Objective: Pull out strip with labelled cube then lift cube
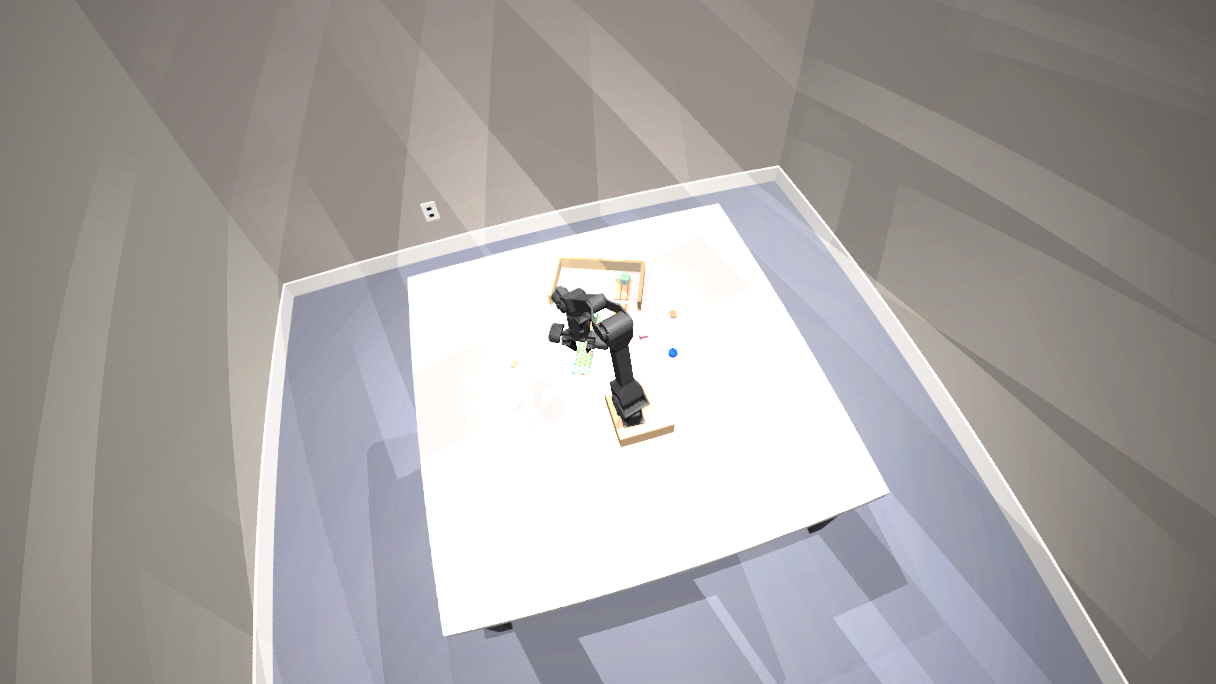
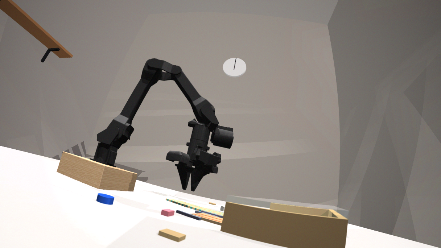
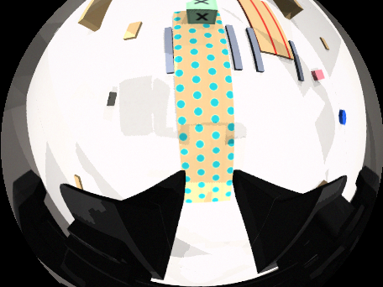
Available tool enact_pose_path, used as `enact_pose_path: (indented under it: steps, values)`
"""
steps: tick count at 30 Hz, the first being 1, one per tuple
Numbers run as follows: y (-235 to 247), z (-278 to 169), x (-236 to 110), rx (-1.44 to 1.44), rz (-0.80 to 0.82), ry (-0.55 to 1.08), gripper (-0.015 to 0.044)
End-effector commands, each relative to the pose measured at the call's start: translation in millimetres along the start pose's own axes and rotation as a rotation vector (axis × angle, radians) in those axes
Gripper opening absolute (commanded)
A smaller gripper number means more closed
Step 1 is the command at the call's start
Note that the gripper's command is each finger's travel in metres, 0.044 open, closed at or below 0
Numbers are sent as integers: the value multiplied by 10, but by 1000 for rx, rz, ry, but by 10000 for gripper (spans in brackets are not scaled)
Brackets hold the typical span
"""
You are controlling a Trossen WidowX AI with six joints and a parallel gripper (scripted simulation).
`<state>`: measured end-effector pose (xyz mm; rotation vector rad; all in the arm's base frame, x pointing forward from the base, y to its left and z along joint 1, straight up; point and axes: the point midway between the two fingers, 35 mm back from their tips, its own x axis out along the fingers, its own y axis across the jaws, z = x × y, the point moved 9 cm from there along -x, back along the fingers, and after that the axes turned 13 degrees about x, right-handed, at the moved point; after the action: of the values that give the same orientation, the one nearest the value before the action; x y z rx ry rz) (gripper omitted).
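Cube with the X label sits on the far end of the dotted strip, just outside the wooden box. Looks like the strip is pulled out, so what's left is grabbing and lifting the cube. Pincer hangs partly open above the strip's near end, holding nothing. White counter, grey walls, a round clock.

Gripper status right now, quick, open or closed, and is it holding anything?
Gripper: open, holding nothing, raised above the near end of the dotted strip.
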<state>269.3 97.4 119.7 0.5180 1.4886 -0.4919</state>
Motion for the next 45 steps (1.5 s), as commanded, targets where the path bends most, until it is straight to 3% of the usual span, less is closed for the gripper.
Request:
enact_pose_path:
  steps: [1, 8, 38, 45]
  values:
    - [38, 144, -18, -1, 2, 1, 263]
    - [110, 424, -53, -1, 3, -1, 440]
    - [385, 1608, -222, -1, 5, -11, 440]
    - [389, 1613, -135, -1, 5, -11, 256]
